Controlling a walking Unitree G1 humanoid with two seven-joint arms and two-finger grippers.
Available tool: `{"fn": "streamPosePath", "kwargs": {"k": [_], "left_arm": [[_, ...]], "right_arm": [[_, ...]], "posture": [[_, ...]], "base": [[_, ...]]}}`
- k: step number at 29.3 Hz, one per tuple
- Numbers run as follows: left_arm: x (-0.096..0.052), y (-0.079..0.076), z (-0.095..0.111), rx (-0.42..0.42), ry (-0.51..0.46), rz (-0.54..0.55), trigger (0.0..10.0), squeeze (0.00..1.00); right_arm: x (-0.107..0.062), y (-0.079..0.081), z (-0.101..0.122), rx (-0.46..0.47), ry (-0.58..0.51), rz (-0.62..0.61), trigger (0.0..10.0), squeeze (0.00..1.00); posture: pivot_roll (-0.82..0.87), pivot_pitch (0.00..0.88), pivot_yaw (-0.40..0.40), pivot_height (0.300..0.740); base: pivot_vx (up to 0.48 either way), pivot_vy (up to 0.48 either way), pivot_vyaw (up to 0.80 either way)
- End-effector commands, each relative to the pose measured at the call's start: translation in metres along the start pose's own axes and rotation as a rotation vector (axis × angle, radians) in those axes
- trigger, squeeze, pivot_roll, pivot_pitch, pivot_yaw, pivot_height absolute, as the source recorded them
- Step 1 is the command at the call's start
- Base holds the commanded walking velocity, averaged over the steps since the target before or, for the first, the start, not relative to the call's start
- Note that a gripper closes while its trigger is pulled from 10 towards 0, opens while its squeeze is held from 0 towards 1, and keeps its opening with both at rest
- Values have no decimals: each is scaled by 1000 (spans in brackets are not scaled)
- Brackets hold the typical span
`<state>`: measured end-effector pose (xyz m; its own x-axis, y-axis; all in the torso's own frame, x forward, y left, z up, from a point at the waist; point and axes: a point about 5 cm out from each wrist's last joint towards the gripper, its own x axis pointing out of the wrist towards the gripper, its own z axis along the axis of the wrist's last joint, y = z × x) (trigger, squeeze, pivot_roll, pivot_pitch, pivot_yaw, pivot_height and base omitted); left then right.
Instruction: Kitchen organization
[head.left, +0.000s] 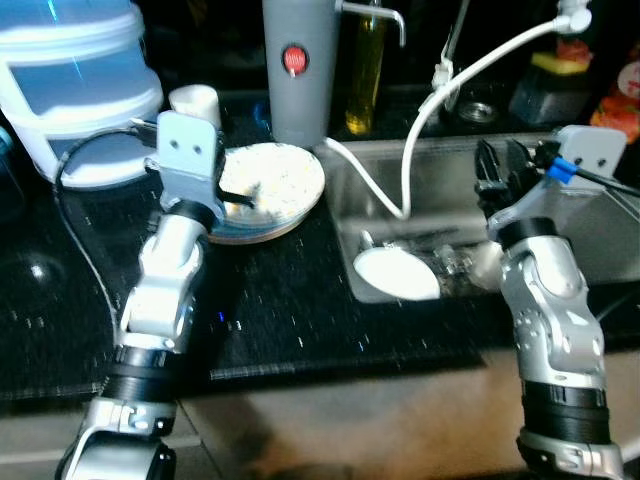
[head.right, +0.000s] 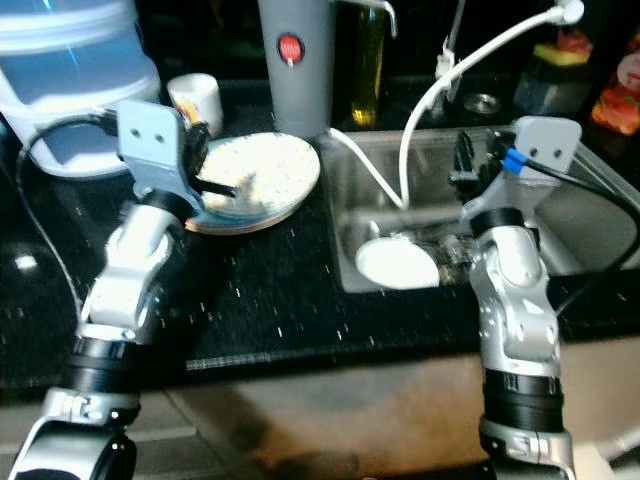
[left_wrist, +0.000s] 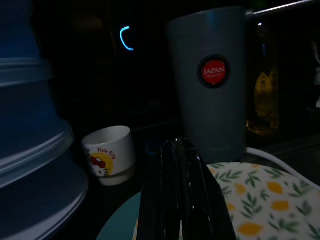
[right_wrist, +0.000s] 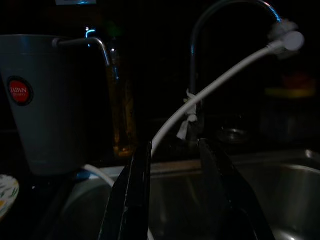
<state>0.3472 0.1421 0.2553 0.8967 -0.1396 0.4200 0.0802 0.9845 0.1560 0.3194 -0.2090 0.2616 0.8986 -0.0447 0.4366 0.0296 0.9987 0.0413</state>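
clearing dishes beside the sink (head.left: 590, 240): left tool (left_wrist: 182, 200) pressed together over the lemon-print plate (head.left: 270, 185), right tool (right_wrist: 172, 200) spread above the basin; next, likely gripping the plate's rim.

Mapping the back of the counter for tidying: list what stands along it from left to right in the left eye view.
Blue-and-white lidded container → small white cup → grey water filter with red badge → yellow oil bottle → white hose over the sink.
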Motion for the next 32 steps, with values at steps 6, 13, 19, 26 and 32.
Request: {"fn": "streamPosePath", "kwargs": {"k": [6,13,19,26,32], "left_arm": [[-1,-4,-6,-8,36,-18,10000,0],[-2,-9,-8,-37,54,-45,10000,0],[-2,-8,-9,-31,51,-48,10000,0],[-2,-9,-10,-36,59,-46,10000,0],[-2,-11,-10,-40,57,-48,10000,0]], "right_arm": [[-1,-1,4,-2,-16,1,10000,133],[0,-1,4,-6,-14,8,10000,129],[0,0,3,-8,-13,8,10000,133],[1,1,3,-8,-14,11,10000,137],[2,0,3,-9,-14,13,10000,133]], "posture": [[-81,26,12,740],[-82,27,11,740],[-80,24,12,740],[-80,19,7,740],[-75,22,4,740]], "base": [[0,0,0],[0,0,0],[49,-47,0],[344,-331,0],[346,-328,0]]}}
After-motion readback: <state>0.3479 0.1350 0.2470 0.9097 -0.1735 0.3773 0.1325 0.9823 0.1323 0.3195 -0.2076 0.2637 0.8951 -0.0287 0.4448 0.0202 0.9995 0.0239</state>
